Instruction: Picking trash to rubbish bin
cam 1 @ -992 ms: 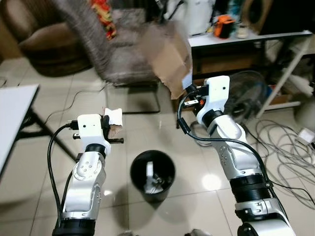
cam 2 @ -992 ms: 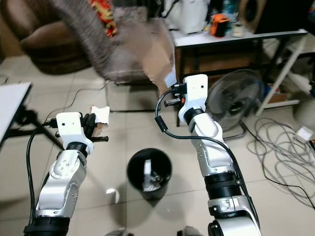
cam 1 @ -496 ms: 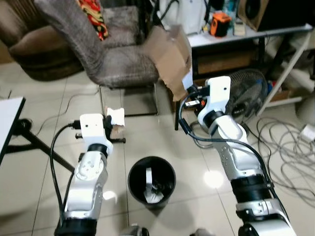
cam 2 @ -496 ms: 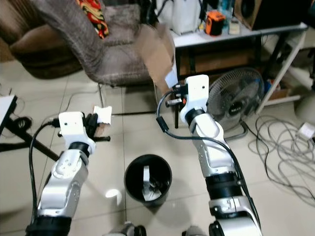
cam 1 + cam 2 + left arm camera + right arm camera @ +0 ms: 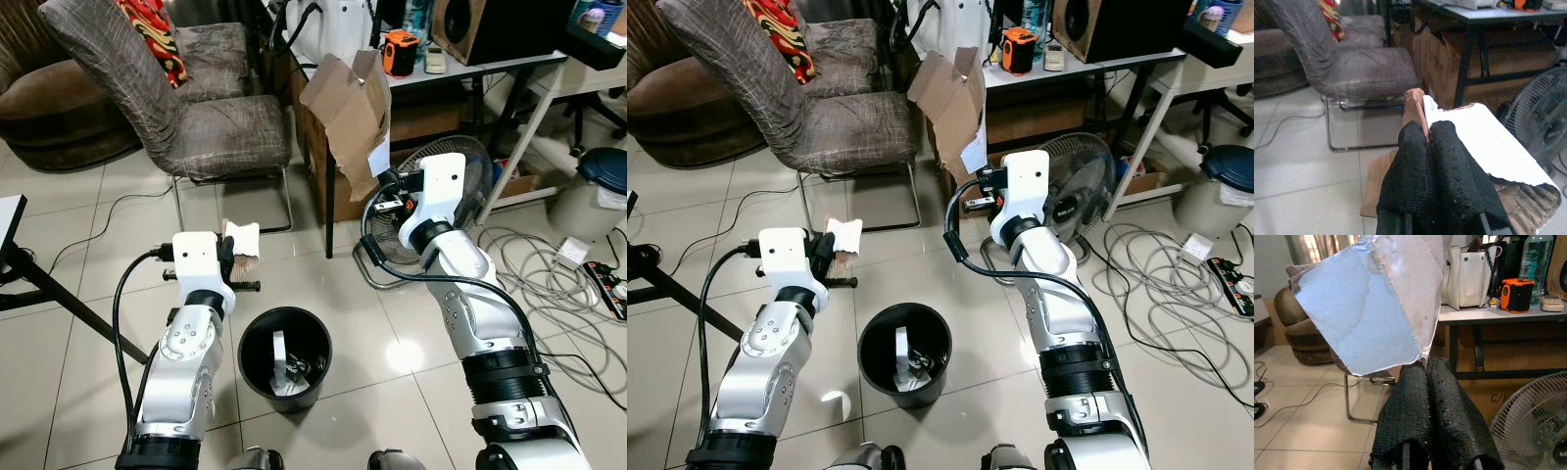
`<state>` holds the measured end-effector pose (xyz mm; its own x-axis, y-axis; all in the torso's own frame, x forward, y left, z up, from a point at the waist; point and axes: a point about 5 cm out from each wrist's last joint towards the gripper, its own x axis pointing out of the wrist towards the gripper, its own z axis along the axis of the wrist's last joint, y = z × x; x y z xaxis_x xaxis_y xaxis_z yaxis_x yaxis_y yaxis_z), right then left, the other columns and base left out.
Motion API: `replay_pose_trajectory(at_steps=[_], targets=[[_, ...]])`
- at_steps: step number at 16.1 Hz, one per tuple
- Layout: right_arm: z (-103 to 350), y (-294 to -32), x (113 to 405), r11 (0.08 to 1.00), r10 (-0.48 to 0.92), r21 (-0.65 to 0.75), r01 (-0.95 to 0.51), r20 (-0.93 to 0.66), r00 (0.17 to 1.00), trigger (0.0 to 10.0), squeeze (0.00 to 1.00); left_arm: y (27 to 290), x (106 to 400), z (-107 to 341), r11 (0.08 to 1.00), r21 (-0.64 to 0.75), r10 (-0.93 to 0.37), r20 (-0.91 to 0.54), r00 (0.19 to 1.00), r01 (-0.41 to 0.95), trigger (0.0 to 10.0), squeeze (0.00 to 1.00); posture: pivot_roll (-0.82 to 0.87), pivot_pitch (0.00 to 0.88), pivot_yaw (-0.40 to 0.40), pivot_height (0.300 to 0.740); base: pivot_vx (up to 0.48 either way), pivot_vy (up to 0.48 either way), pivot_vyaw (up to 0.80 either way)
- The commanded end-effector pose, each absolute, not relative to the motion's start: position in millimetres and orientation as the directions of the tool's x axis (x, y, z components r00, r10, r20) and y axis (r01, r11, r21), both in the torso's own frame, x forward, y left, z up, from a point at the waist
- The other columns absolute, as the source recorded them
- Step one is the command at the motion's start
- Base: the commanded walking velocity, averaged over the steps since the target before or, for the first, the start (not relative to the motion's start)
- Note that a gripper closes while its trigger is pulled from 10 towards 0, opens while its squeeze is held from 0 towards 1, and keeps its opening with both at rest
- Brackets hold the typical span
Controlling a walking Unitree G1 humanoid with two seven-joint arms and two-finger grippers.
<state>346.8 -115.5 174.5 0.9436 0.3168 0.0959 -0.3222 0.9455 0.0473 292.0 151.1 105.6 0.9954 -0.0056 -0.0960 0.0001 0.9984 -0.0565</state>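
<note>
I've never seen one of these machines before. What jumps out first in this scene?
Two silver arms are raised over a round black rubbish bin on the tiled floor, which already holds some scraps. The right hand pinches a large torn piece of brown cardboard held up high, while the left hand grips a small torn scrap of white-faced cardboard just beyond the bin's left rim. Behind them stands a grey fabric chair.

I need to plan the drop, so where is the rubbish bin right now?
In the left eye view the black rubbish bin stands on the tiled floor between the two arms, just below and right of the left claw, which is shut on a torn cardboard scrap.
</note>
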Motion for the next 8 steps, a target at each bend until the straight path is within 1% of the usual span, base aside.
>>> replay_pose_trajectory(at_steps=[1,2,3,4,8], targets=[[169.3,-112.0,343.0,0.942,0.329,0.048,-0.333,0.072,0.941,10.0,0.0,149.1,290.0,93.0,0.998,-0.068,-0.028,-0.158,0.987,0.018,0.0,0.0,-0.11,0.133,0.068,0.74,0.0,0.0,0.0],[167.8,-111.7,342.1,0.942,0.328,0.048,-0.332,0.069,0.942,10.0,0.0,148.2,289.6,92.2,0.998,-0.064,-0.037,-0.158,0.987,0.027,0.0,0.0,-0.11,0.137,0.07,0.74,0.0,0.0,0.0],[167.3,-111.5,340.8,0.943,0.323,0.059,-0.328,0.07,0.944,10.0,0.0,147.8,288.3,91.7,0.998,-0.056,-0.049,-0.159,0.986,0.04,0.0,0.0,-0.1,0.144,0.076,0.74,0.0,0.0,-0.66],[167.3,-111.8,339.8,0.944,0.319,0.067,-0.324,0.075,0.945,10.0,0.0,149.2,286.2,90.8,0.998,-0.051,-0.052,-0.162,0.985,0.044,0.0,0.0,-0.1,0.148,0.079,0.74,0.0,0.0,-0.4],[164.5,-108.2,337.7,0.943,0.316,0.079,-0.322,0.077,0.945,10.0,0.0,155.8,281.3,88.4,0.998,-0.048,-0.05,-0.173,0.984,0.042,0.0,0.0,-0.08,0.163,0.091,0.74,0.0,0.0,0.0]])
